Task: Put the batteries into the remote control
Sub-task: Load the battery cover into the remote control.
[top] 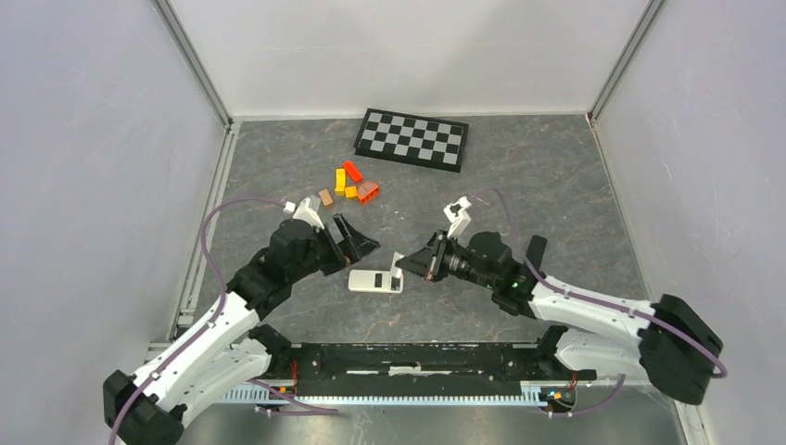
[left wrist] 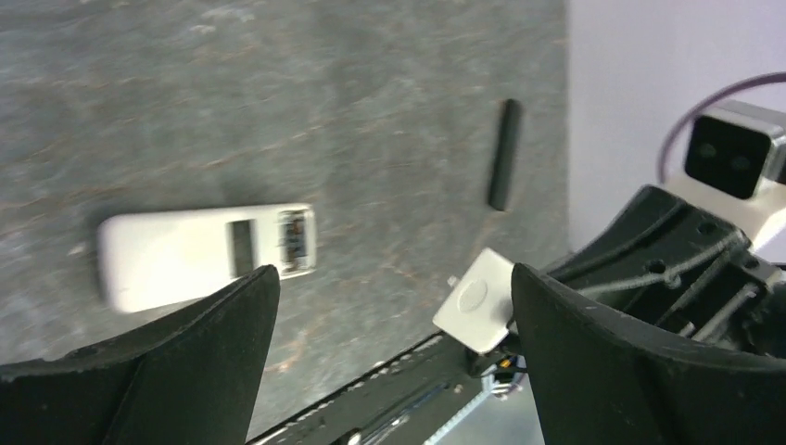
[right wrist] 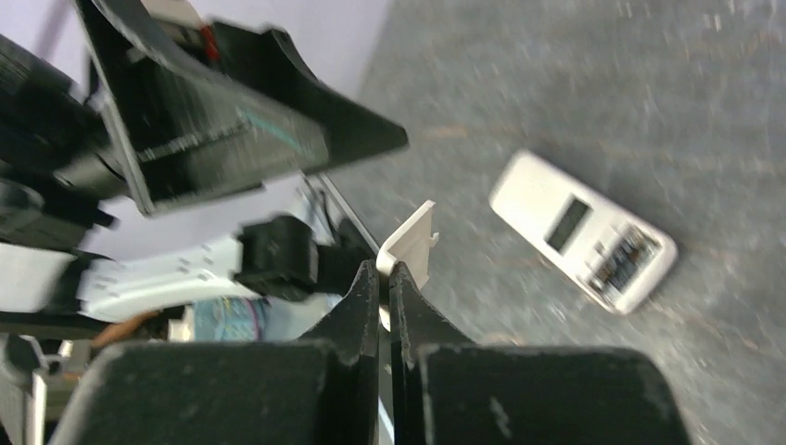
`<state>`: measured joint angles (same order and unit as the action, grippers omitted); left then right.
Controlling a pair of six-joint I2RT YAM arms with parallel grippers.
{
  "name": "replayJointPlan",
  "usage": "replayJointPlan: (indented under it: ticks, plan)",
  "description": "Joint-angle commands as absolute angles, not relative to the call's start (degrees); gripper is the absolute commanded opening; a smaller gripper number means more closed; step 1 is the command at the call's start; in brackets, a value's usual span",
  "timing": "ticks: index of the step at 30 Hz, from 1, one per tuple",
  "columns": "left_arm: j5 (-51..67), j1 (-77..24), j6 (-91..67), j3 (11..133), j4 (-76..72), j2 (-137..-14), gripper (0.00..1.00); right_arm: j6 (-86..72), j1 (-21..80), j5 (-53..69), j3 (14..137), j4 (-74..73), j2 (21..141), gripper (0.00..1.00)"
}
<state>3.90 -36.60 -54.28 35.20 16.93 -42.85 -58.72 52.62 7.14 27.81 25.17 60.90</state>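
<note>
Remote control (top: 375, 281), cover (top: 397, 270): flat white plastic

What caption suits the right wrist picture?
The right gripper, jaws shut, pinches a thin white plate; the white remote lies beyond on the table.

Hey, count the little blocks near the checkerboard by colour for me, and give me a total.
Red blocks: 2
Yellow block: 1
Orange block: 1
Brown block: 1
Total: 5
</note>
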Motion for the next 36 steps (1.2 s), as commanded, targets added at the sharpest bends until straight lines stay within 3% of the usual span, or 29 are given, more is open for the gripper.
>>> replayJointPlan:
  ticks: [1, 8, 23, 36]
  plan:
    - [11.48, -29.13, -50.70, 30.92, 23.06, -44.27, 1.00, -53.55, 51.99, 18.26, 30.59, 19.78, 67.34, 0.00]
    - [15.76, -22.93, -47.99, 25.84, 23.42, -47.87, 0.99, -52.42, 49.21, 22.16, 32.81, 20.53, 77.43, 0.00]
    - [15.52, -22.08, -44.31, 24.43, 19.44, -56.66, 0.74, -58.76, 45.47, 28.44, 32.28, 32.01, 88.42, 0.00]
    - [12.96, -22.11, -43.59, 24.75, 19.95, -58.29, 0.74, -62.78, 44.15, 29.10, 31.84, 35.17, 93.17, 0.00]
